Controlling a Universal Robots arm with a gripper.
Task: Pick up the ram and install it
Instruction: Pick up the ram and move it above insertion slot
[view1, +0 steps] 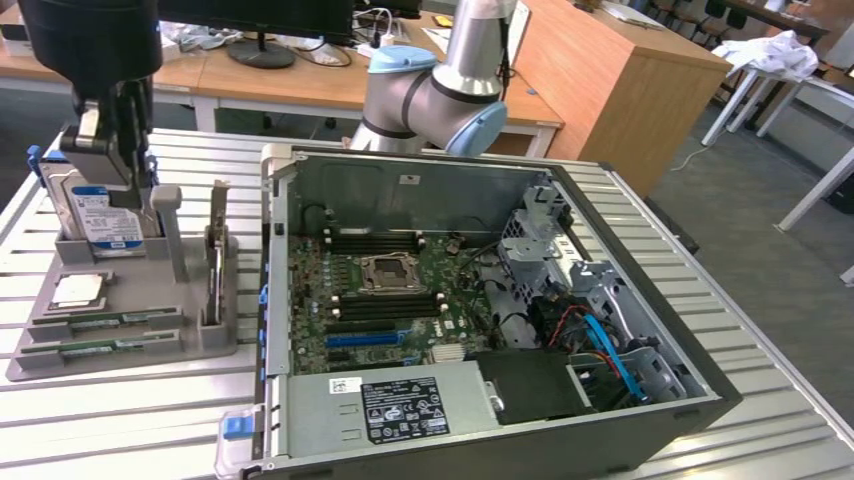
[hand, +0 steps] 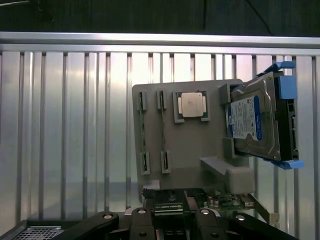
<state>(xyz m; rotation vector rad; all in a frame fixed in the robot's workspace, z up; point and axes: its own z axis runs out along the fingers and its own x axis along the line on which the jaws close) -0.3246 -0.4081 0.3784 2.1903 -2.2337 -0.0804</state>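
Hovering partly open above the grey tray (view1: 160, 356), the claw (view1: 123, 175) should line up squarely over the ram (view1: 100, 322) before gripping its long edges.

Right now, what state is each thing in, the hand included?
Black robot hand: partly open, empty, above the grey tray.
Long green ram sticks: both resting in tray holders.
Silver hard drive with blue-white label: standing upright in tray.
Square silver processor chip: lying flat on tray.
Black-and-grey metal computer case: side open, motherboard exposed.
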